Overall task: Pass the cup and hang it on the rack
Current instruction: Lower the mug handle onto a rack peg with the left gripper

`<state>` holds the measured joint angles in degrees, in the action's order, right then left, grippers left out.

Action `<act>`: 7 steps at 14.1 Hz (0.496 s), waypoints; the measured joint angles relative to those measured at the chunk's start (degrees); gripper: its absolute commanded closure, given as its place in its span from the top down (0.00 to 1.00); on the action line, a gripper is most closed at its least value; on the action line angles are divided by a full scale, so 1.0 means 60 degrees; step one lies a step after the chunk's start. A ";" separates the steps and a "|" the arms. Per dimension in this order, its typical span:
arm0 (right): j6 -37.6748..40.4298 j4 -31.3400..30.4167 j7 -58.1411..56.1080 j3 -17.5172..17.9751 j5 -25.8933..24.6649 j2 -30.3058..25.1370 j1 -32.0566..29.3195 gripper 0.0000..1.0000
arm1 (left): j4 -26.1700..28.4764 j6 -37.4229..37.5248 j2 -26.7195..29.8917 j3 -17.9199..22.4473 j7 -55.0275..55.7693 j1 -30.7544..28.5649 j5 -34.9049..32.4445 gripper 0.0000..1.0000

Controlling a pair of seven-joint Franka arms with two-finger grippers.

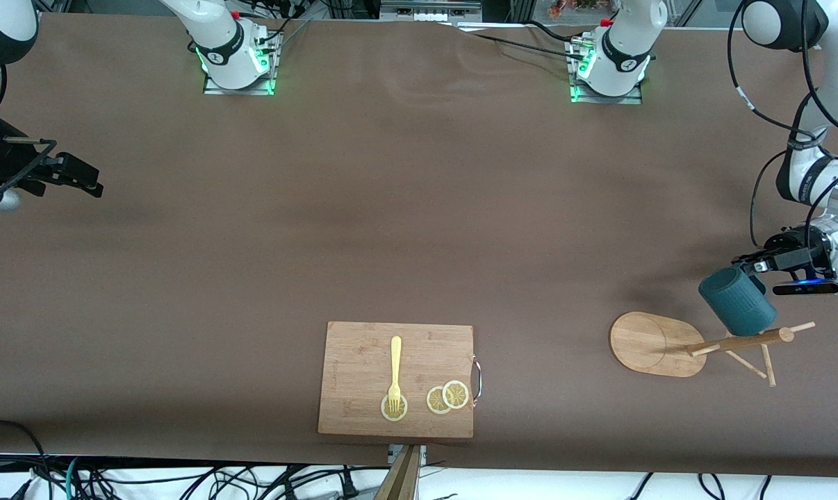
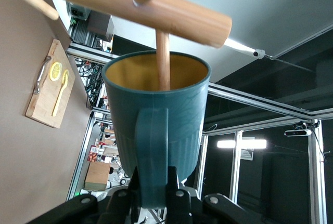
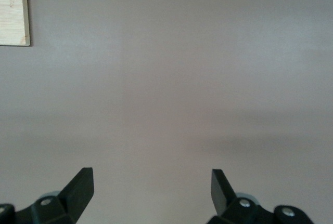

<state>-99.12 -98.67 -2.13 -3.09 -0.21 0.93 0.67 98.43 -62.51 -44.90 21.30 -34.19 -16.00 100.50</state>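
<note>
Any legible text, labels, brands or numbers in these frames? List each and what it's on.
None legible.
Cup, rack, cutting board: no print or marks visible.
Arm base collars: small dark emblem, too small to read.
Boxes under the table edge in the left wrist view: coloured labels, too blurred to read.

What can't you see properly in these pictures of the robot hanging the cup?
- Front view: the left gripper fingertips are hidden by the cup they hold.
- Front view: the cup's handle is turned away; whether it is on a peg of the rack cannot be told.
- Left wrist view: the rack's base is cut off by the edge.
- Front view: the right gripper, waiting open, has its arm cut off by the edge.
</note>
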 measured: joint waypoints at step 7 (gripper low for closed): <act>-0.0956 -0.2131 -0.0048 -0.0003 0.0016 -0.1529 0.0001 1.00 | -0.0255 0.0148 -0.0560 -0.0029 0.0000 -0.0055 0.0257 0.20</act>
<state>-104.85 -111.46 -2.42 -3.10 -0.11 -8.25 0.67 96.90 -61.62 -48.26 21.13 -34.19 -16.33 102.04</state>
